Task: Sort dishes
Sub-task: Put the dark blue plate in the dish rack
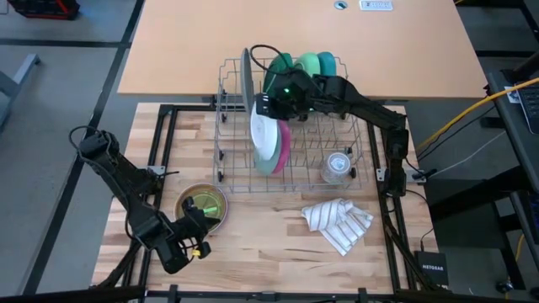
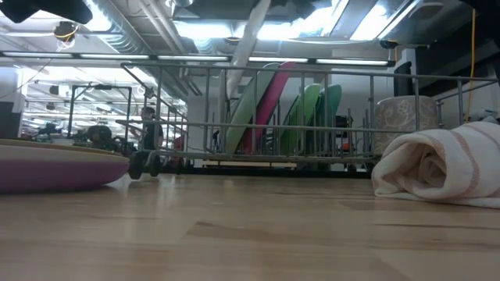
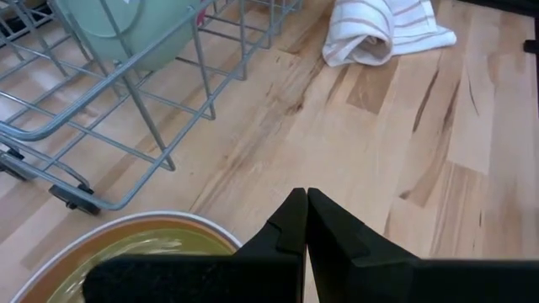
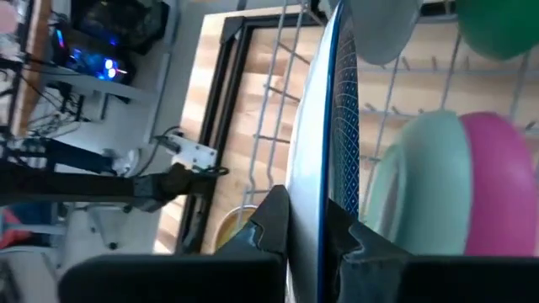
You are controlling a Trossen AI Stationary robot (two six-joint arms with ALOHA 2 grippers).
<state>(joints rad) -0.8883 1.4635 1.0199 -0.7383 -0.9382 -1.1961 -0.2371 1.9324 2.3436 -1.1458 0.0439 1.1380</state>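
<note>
The white plate (image 1: pixel 263 135) is held on edge over the wire rack (image 1: pixel 232 172), apart from a light green plate (image 1: pixel 271 162) and pink plate (image 1: pixel 285 139), green bowls (image 1: pixel 307 63) behind; the right gripper (image 1: pixel 263 106) is clamped on its rim. Bare counter (image 1: pixel 261 236) lies in front. The left gripper (image 1: pixel 200 220), closed and empty, hovers over an olive bowl (image 1: pixel 215 199) near the rack

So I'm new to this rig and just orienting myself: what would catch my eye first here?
The wire dish rack at the table's middle, with plates standing on edge, and the right gripper shut on a white plate over it. Nearer the front, the left gripper is shut beside a bowl, with a striped cloth to the right.
</note>
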